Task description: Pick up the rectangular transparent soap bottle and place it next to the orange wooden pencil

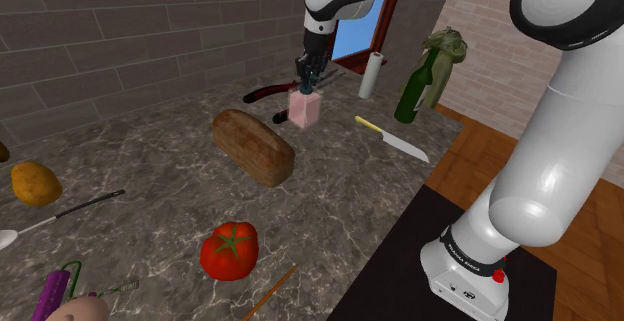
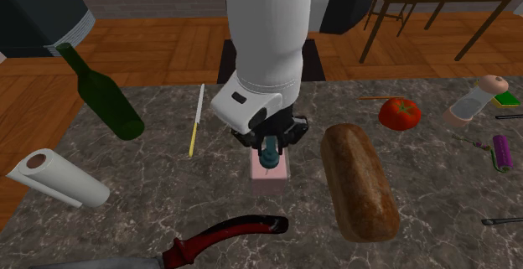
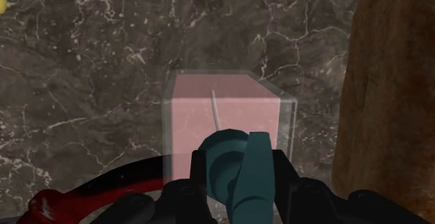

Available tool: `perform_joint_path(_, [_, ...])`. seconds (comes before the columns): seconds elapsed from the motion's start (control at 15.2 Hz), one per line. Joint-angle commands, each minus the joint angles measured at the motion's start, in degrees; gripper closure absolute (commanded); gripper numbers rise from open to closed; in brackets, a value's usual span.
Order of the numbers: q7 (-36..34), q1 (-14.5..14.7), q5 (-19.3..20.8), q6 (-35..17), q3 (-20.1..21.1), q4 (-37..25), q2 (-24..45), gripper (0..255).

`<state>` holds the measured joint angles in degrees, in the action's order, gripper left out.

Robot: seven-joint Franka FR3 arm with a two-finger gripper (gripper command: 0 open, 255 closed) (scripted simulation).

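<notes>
The end effector [image 3: 238, 177] is clamped on the upright soap bottle [image 3: 223, 114], its long axis set vertical, pump uppermost.

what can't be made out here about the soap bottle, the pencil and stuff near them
Shoulder view: the pencil runs off the bottom edge, so one end is cut off.
Shoulder view: the gripper covers the top of the soap bottle.
Second exterior view: the red-handled tool has its grey end cut off by the bottom edge.
Wrist view: the bottle's base is hidden behind its own pump.
</notes>
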<state>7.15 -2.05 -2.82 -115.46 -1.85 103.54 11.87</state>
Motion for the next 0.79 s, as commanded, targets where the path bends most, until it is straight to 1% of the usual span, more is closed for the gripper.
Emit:
perform_joint_path(0.0, [-0.1, 0.0, 0.0, 1.4, 0.0, -1.0, -0.3, 255])
perform_joint_path(0.73, [-0.4, 0.0, 0.2, 9.4, 0.0, -7.6, -1.8, 255])
